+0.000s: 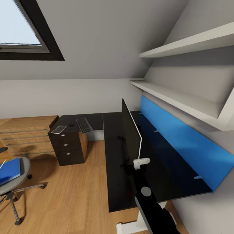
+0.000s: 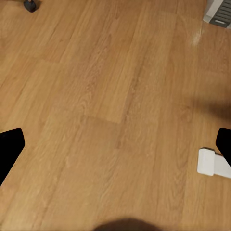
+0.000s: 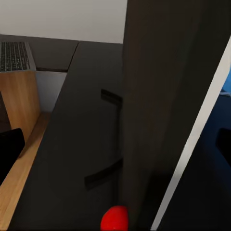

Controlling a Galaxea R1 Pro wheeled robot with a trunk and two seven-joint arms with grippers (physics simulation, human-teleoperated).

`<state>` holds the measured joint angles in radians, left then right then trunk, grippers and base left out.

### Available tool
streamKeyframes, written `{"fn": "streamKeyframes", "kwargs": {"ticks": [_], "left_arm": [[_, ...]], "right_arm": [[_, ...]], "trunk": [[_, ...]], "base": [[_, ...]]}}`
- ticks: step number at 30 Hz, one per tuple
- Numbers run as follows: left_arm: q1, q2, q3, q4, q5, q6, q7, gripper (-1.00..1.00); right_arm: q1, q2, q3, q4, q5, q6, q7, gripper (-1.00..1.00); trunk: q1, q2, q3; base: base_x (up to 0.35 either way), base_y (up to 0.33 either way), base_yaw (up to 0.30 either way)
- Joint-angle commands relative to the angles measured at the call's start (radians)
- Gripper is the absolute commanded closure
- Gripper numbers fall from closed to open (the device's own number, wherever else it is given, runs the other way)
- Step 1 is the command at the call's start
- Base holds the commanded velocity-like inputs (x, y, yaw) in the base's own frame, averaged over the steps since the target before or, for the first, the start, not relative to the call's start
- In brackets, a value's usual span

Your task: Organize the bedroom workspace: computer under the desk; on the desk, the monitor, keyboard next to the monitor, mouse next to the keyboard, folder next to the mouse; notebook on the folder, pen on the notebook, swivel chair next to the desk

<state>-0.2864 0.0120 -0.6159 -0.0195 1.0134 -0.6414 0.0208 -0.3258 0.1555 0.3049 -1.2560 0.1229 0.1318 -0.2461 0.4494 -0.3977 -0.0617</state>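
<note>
Monitor (image 1: pixel 130 131) stands edge-on on the black desk (image 1: pixel 113 182), long axis along the blue panel (image 1: pixel 182 143). Right claw (image 1: pixel 141 162) straddles its edge, spread. Left claw (image 2: pixel 115 149) spread over wood floor (image 2: pixel 106 96). Keyboard (image 1: pixel 84 125) lies on the far wing.

An attic bedroom workspace: sloped ceiling with skylight (image 1: pixel 22 29) upper left, wall shelves (image 1: pixel 182 94) upper right, black desk (image 1: pixel 113 162) centre, wood floor (image 1: pixel 74 195).

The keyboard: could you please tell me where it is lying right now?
In the head view the keyboard lies flat on the far left wing of the desk, above the dark drawers, left of the monitor.
</note>
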Motion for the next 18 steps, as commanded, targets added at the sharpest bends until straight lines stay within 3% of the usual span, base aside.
{"fn": "streamKeyframes", "kwargs": {"ticks": [1,18], "left_arm": [[0.000,0.000,-0.008,-0.001,0.007,-0.002,0.002,-1.00],[0.000,0.000,-0.008,-0.001,0.007,-0.003,0.002,-1.00]], "right_arm": [[-0.001,0.000,0.002,0.004,0.011,0.010,-0.005,-1.00],[-0.001,0.000,0.000,0.011,0.012,0.000,-0.005,-1.00]], "trunk": [[0.001,-0.002,-0.002],[0.001,-0.002,-0.002]], "base": [[-0.005,0.010,0.000],[0.051,-0.021,0.000]]}}
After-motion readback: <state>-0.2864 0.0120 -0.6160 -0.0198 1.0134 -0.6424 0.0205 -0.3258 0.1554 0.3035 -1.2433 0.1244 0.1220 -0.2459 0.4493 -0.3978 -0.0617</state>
